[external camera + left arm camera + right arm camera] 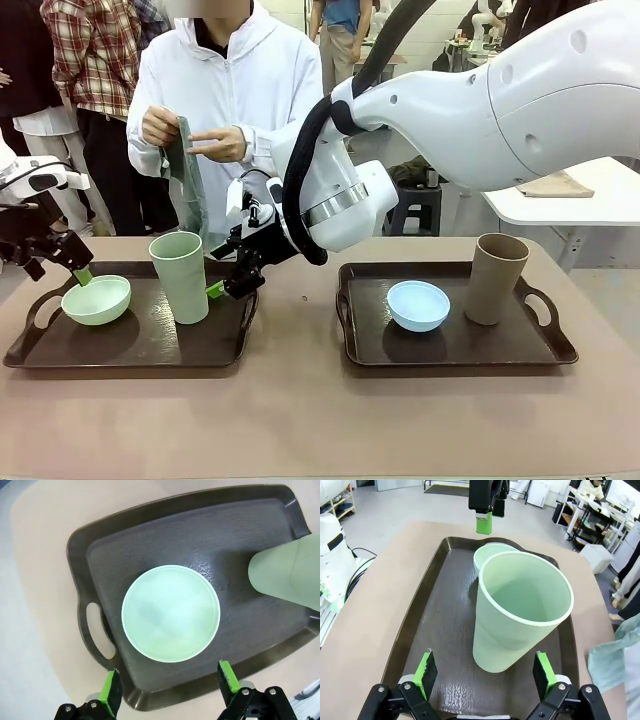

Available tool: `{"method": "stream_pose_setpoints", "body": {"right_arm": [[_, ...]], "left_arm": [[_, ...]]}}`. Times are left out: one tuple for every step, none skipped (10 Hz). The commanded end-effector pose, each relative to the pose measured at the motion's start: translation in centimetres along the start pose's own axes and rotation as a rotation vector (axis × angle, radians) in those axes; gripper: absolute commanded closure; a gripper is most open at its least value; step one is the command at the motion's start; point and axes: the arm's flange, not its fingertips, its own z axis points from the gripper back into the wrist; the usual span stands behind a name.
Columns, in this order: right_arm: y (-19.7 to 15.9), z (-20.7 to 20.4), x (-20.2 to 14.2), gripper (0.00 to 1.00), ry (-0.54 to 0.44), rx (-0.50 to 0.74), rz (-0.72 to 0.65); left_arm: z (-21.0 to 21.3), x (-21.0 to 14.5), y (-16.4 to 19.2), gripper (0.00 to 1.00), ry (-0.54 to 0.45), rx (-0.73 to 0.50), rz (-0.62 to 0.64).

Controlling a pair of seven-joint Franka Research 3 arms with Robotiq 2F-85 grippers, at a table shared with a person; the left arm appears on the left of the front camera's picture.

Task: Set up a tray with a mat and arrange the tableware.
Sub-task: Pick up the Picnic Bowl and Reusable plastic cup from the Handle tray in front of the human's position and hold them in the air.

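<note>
On my front view the pale green bowl [96,300] sits at 9 o'clock of the tall pale green cup [180,277]. Both stand on a dark brown tray [140,345] at 8 o'clock on the table. The light blue bowl [418,305] and the tall tan-brown cup [497,278] share a second tray [455,352] at 4 o'clock. All four pieces look matte and smooth, the cups taper toward the base, and the trays are pebbled with cut-out handles. My left gripper [167,677] hangs spread wide just over the green bowl, holding nothing. My right gripper [484,666] is spread too, framing the green cup without touching it. At 12 o'clock a person holds a limp grey-green mat [187,185].
</note>
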Motion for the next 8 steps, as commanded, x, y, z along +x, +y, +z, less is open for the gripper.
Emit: {"method": "stream_pose_setpoints", "body": {"right_arm": [[0.0,0.0,0.0,0.0,0.0,0.0,0.0],[-0.8,-0.8,-1.0,0.0,-0.053,0.031,-0.024],[-1.1,-1.7,-1.4,0.0,-0.06,0.049,-0.031],[-1.6,-2.5,-1.8,0.0,-0.068,0.042,-0.04],[-2.1,-3.0,-2.2,0.0,-0.071,0.034,-0.042],[-2.4,-3.4,-2.6,0.0,-0.073,0.023,-0.05],[-2.6,-3.5,-2.8,0.0,-0.078,0.008,-0.051],[-2.9,-3.8,-3.0,0.0,-0.083,-0.008,-0.051]], "left_arm": [[0.1,-0.4,0.0,0.0,-0.02,0.0,0.009],[0.0,0.0,0.0,0.0,0.0,0.0,0.0],[-0.6,0.7,0.7,0.0,0.02,0.027,-0.009],[-0.7,1.3,1.4,0.0,0.028,0.045,-0.011],[-0.8,1.6,2.1,0.0,0.022,0.011,-0.019],[-0.9,1.9,2.7,0.0,0.003,-0.007,-0.01],[-1.3,2.4,3.2,0.0,-0.008,-0.02,-0.006],[-1.8,2.8,3.6,0.0,-0.006,-0.042,0.005]]}}
